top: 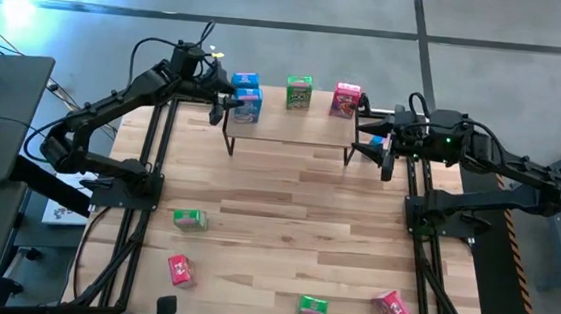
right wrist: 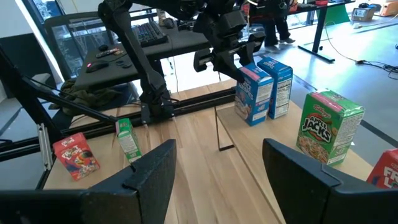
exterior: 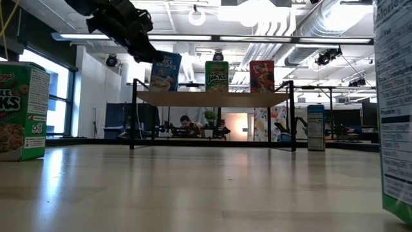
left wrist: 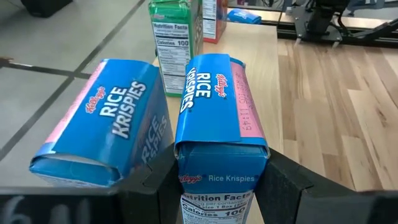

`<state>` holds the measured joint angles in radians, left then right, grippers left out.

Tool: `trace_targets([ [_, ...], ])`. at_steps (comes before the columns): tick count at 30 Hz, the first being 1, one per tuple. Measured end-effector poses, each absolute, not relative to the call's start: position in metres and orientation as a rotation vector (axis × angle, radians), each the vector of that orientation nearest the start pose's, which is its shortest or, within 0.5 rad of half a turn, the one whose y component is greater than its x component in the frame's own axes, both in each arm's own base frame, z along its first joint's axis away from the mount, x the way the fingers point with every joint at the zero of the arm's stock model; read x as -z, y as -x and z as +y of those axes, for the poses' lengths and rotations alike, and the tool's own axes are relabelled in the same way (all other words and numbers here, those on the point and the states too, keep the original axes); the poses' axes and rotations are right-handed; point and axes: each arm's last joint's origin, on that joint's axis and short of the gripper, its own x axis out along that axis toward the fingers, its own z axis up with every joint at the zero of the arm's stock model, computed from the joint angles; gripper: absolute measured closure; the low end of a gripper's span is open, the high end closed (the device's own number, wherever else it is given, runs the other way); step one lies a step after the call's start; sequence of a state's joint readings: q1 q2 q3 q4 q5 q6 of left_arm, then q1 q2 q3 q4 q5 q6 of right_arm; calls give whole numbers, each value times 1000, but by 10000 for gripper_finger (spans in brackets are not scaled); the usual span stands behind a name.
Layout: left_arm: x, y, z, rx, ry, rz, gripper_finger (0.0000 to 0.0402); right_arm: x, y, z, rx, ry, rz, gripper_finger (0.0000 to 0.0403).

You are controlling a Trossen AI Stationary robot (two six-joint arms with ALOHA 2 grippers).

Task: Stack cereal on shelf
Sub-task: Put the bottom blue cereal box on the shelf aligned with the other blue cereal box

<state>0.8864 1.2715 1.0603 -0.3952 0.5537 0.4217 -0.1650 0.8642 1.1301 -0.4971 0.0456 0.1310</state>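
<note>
Left pincer (left wrist: 214, 186) is clamped on a blue box (left wrist: 217, 118), one finger on each side, holding it upright at the left end of the shelf (top: 293, 128). From the low view the box looks tilted and possibly not fully seated on the shelf top; can't tell for sure. It sits just beside a second blue box (top: 246, 80) already on the shelf, further back. Progress as I read it: shelf has the green box (top: 299, 92) in the middle and the red box (top: 345, 99) at the right end, plus the two blues, so four up if mine counts. Left on the counter (top: 286, 218): a green one (top: 189, 218) near the left side, a red one (top: 179, 268) at front left, another green (top: 313, 305) at front centre, a red one (top: 391, 306) at front right. That's four loose that I can see from above; the right wrist view shows just two blue boxes, mine and the back one. Right pincer (top: 377, 143) hangs off the right end of the shelf, fingers spread, holding nothing, well apart from any loose box. Roughly half done by my estimate.
</note>
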Motion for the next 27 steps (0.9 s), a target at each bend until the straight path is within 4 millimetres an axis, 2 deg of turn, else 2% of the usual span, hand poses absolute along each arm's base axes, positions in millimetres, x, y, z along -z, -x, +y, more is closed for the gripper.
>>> trace_targets([
  [27, -306, -174, 202, -202, 39, 542, 245, -404, -161, -28, 224, -144, 218, 171],
])
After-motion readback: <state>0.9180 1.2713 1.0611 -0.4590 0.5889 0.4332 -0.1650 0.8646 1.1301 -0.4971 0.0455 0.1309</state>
